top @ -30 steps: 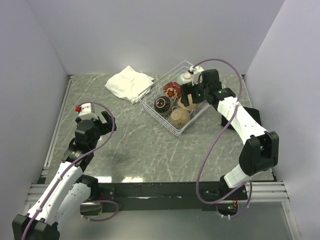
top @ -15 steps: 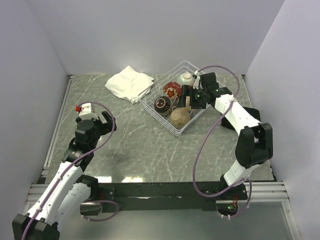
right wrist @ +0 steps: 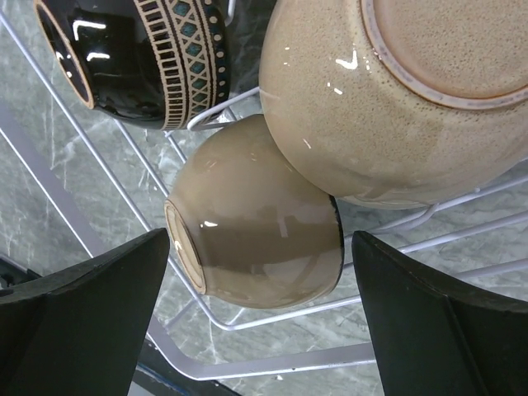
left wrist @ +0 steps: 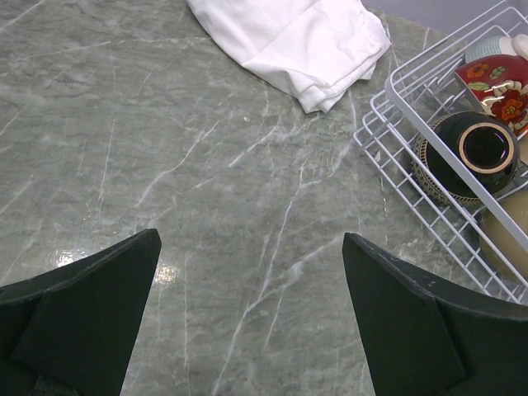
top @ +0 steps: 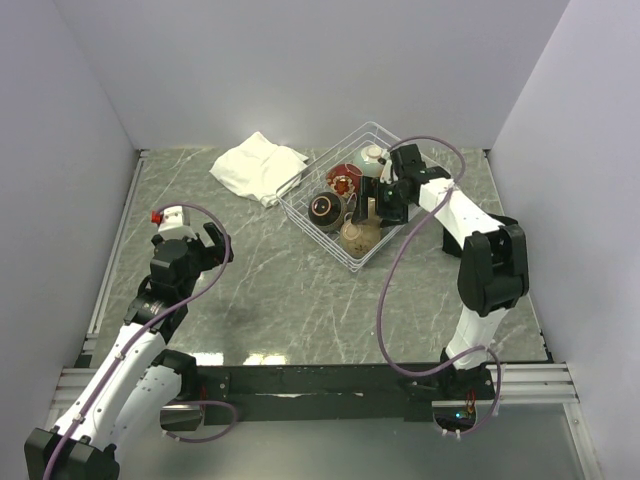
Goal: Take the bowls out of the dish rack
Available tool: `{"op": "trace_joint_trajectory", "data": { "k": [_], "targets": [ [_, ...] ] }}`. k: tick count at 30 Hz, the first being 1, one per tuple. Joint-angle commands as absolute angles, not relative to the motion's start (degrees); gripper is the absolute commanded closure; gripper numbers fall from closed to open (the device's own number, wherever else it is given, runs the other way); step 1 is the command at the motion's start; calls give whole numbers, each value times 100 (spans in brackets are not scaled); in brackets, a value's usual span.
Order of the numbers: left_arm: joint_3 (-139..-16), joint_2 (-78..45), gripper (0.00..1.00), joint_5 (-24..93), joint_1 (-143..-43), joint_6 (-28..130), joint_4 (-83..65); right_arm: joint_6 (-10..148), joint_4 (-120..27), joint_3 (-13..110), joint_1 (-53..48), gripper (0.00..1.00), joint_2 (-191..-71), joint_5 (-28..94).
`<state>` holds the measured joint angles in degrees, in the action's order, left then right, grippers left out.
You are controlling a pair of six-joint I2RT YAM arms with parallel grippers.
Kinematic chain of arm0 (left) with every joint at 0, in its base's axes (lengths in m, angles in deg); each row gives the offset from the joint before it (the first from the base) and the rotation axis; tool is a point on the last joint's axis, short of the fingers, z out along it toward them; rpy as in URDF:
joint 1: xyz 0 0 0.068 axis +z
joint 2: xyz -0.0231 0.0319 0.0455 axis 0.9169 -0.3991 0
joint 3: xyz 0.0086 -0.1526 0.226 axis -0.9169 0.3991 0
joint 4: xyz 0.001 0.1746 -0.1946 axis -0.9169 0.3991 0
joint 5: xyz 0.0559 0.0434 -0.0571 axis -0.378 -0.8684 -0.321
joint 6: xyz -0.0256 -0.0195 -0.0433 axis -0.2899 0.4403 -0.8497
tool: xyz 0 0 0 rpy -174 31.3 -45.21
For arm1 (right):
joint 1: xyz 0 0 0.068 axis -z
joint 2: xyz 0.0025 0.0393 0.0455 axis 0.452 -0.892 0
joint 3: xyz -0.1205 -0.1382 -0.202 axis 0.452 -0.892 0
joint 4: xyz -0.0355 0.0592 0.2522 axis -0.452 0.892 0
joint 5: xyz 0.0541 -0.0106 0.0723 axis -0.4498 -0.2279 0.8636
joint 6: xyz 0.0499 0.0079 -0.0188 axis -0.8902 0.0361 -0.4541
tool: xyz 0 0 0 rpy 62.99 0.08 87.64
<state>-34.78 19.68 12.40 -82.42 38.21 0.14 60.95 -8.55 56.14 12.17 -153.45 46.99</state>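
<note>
The white wire dish rack (top: pixel 316 238) stands at the back right of the table and holds several bowls. Among them are a red floral bowl (top: pixel 343 178), a black patterned bowl (top: pixel 325 207) and a large speckled tan bowl (top: pixel 360 235). My right gripper (top: pixel 372 208) reaches down into the rack. In the right wrist view it (right wrist: pixel 260 239) is open around a small tan bowl (right wrist: pixel 256 247) lying on its side, fingers apart from it. The speckled bowl (right wrist: pixel 388 107) leans over the small one. My left gripper (top: pixel 212 245) is open above bare table, nothing between its fingers (left wrist: pixel 252 239).
A folded white cloth (top: pixel 258 166) lies left of the rack, also seen in the left wrist view as the cloth (left wrist: pixel 289 41) beside the rack's rim (left wrist: pixel 437 45). A pale bowl (top: pixel 373 153) sits at the rack's far end. Walls close in the table on three sides.
The right arm has folded inward and lowered its gripper to the left into the rack, over the small tan bowl. The left arm has not moved.
</note>
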Motion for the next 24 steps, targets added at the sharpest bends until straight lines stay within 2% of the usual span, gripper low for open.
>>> {"op": "trace_joint_trajectory", "data": {
  "k": [1,14,24],
  "targets": [
    [-3736,2021,1,1276,-8238,3886,-43,6117,-471,5940,1246,0,-15495,4658],
    [-3745,2021,1,1302,-8238,3886,-34,6460,-190,6292,1087,1,-15724,5159],
    [-3745,2047,1,1337,-8238,3869,-43,6381,-356,6257,1079,13,-15390,5361]
  ]
}}
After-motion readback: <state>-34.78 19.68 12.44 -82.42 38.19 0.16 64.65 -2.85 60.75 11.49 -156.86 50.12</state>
